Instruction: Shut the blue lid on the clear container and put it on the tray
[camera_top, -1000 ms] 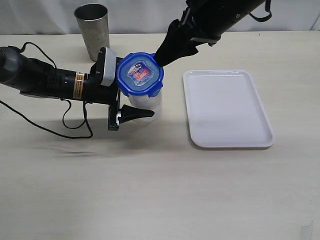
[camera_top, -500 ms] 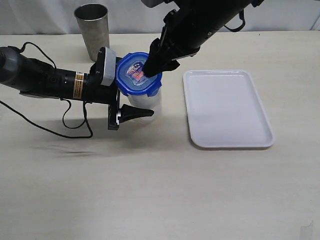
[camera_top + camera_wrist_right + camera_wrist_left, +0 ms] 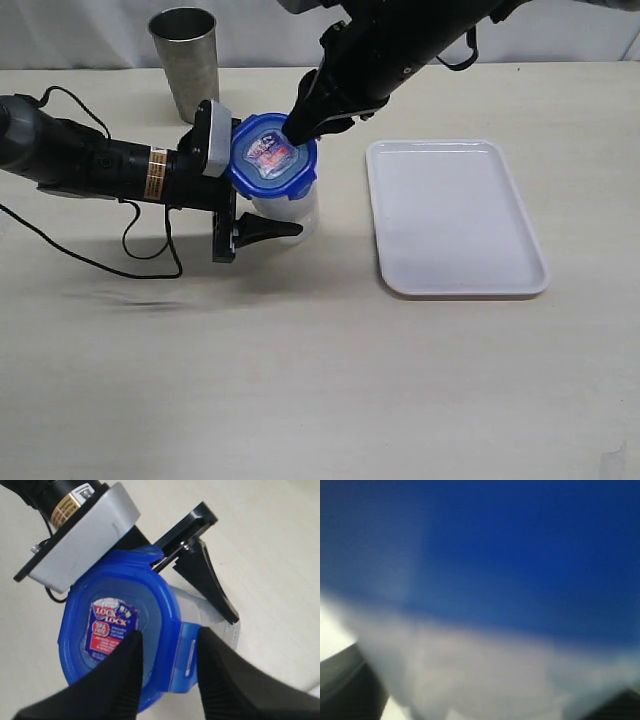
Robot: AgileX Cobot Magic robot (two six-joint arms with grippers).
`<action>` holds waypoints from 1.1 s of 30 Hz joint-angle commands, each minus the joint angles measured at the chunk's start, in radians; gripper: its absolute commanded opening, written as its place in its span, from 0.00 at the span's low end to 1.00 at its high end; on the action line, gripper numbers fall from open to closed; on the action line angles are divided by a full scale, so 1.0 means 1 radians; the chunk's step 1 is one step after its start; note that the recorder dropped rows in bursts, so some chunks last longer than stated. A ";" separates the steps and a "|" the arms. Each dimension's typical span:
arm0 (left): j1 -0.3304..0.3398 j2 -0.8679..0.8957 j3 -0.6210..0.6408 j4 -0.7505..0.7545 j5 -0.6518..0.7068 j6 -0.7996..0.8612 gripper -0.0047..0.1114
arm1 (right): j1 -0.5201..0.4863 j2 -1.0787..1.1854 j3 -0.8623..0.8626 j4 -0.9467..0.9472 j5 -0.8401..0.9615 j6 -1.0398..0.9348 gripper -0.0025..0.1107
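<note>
The blue lid (image 3: pixel 262 155) sits label-up on the mouth of the clear container (image 3: pixel 292 208), which is held above the table left of the white tray (image 3: pixel 455 215). My left gripper (image 3: pixel 262 212) is shut around the container's body, one finger (image 3: pixel 268 229) showing in front. Its wrist view is a blur of the blue lid (image 3: pixel 495 545) above the translucent container wall (image 3: pixel 480 665). My right gripper (image 3: pixel 298 128) comes down from above, closing. In its wrist view the right gripper (image 3: pixel 168 632) straddles the lid (image 3: pixel 160 595) at one flap (image 3: pixel 185 660), one finger on the lid's top, the other outside the flap.
A grey steel cup (image 3: pixel 185 60) stands at the back left, behind the left arm. The left arm's black cable (image 3: pixel 150 255) loops over the table to the left of the container. The tray holds nothing.
My right gripper has come down and leftward from the lid's far edge onto the lid. Lid and container have sunk slightly and shifted a little left. The left arm holds as before.
</note>
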 commanded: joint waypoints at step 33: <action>-0.002 -0.017 -0.006 -0.056 -0.096 -0.019 0.04 | 0.001 0.155 0.011 0.087 0.189 -0.035 0.17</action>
